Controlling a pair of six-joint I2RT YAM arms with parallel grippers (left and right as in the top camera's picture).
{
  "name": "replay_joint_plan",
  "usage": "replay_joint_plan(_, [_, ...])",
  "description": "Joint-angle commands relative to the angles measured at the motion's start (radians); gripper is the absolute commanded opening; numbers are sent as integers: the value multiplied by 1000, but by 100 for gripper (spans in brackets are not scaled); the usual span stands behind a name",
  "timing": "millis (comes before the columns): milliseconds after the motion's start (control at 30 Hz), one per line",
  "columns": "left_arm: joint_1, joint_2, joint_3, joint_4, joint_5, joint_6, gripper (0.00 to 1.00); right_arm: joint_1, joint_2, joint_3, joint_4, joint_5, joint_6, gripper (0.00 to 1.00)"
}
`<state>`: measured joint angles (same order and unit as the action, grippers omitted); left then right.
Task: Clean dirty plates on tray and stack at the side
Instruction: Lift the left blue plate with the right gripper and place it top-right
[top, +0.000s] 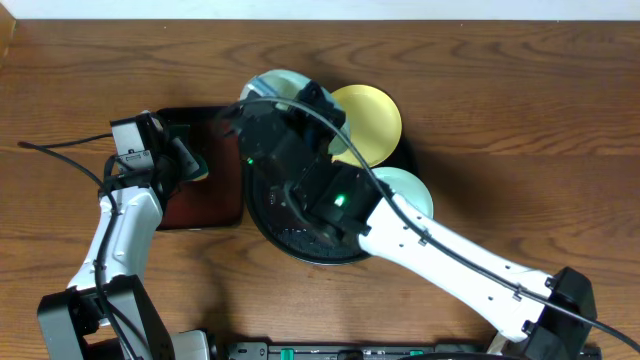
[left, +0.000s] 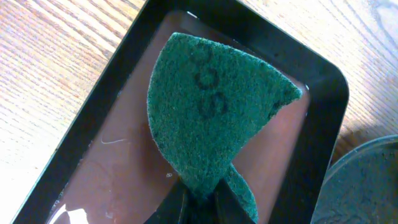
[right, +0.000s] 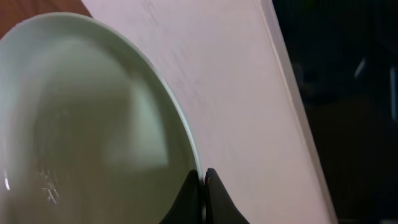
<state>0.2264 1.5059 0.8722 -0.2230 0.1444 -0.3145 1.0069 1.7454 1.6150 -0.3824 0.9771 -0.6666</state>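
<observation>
Left wrist: fingers' (left: 171, 211) sponge (left: 211, 112), illegible stamp

The worktop (top: 520, 120) was dark brown wood with visible grain. Two items rested directly on it: a round black tray (top: 310, 258) at the centre and a rectangular reddish-brown tray (top: 195, 205) just beside its left rim. Whether the two trays touched could not be determined.

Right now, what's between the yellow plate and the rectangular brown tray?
Overhead view: the right gripper, shut on the rim of a mint plate, lies between the yellow plate and rectangular tray.
</observation>
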Motion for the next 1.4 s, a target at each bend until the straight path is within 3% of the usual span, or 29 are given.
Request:
replay_joint_plan(0, [4, -3, 1, -1, 5, -2, 7, 8, -6, 14, 5, 46, -3, 1])
replay_joint_plan(267, [4, -3, 1, 0, 5, -2, 8, -6, -6, 14, -3, 34, 83, 1])
replay_joint_plan(500, [4, -3, 1, -5, 6, -2, 7, -106, -6, 14, -76, -145, 342, 1])
replay_joint_plan(700, [4, -3, 1, -7, 5, -2, 8, -346, -55, 14, -175, -695, 700, 1])
replay_joint_plan(800, [4, -3, 1, -7, 5, -2, 8, -605, -64, 14, -248, -1074, 856, 1])
replay_joint_plan(1033, [4, -3, 1, -7, 5, -2, 8, -954, 0, -5, -352, -1080, 917, 1])
replay_joint_plan(1367, [4, -3, 1, -8, 6, -2, 8, -1136, 220, -19, -340, -1083, 929, 1])
